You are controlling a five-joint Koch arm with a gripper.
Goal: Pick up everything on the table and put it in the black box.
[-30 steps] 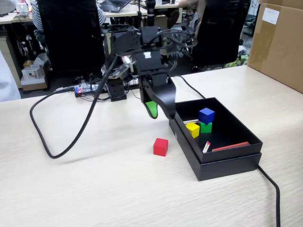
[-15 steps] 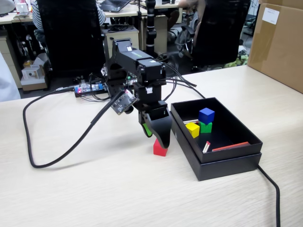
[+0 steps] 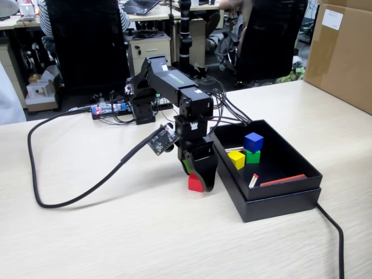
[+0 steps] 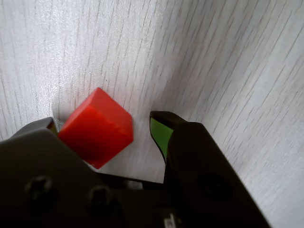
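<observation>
Even, bright overhead light, soft shadows; wrist view glary, blurred close up.

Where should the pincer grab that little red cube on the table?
Probably from straight above, closing on two opposite flat side faces of the red cube. It rests flat on the table, and the open pincer already straddles it, so one tip can meet each side squarely; corners would likely slip.

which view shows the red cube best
The wrist view: the red cube fills the frame between the open gripper tips, on the table. In the fixed view the red cube is small and partly hidden by the gripper.
</observation>
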